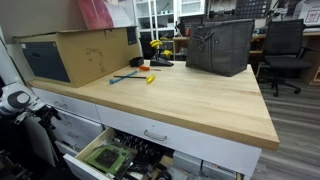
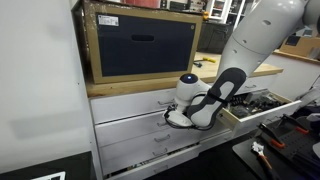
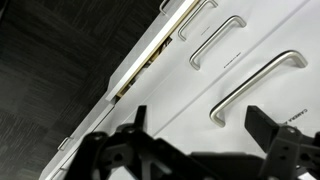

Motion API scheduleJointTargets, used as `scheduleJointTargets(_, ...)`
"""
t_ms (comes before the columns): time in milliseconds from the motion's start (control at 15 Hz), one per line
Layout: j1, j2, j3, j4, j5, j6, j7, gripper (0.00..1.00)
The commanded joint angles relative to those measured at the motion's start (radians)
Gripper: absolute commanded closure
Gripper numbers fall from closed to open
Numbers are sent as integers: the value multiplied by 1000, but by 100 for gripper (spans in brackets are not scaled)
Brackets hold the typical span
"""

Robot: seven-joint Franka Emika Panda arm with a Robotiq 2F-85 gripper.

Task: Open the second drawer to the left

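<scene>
Obs: gripper (image 3: 195,115) jaws spread, holding nothing. The second drawer (image 2: 128,135) looks closed, in the left column under the cardboard box (image 2: 140,40), gripper at its front. Advice: centre bar handle (image 3: 255,85) between fingers, clamp, pull straight out, level.

And there was the arm (image 2: 268,38), sloping down from high behind the pincer (image 2: 180,118), white links folding at a black-banded wrist (image 2: 224,90) just above it. The pincer sat low and pointing nearly straight down. In the wrist view the pincer (image 3: 194,113) had its jaws spread wide, black fingers (image 3: 135,128) well apart. In an exterior view, a white joint (image 1: 14,100) and the black pincer showed.
</scene>
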Motion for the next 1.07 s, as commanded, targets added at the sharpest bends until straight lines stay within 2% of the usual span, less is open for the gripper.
scheduleJointTargets(0, -11, 49, 21, 46, 14, 47, 52, 0)
scheduleJointTargets(267, 12, 89, -4, 62, 22, 91, 82, 0)
scheduleJointTargets(1000, 42, 171, -11, 93, 110, 227, 52, 0)
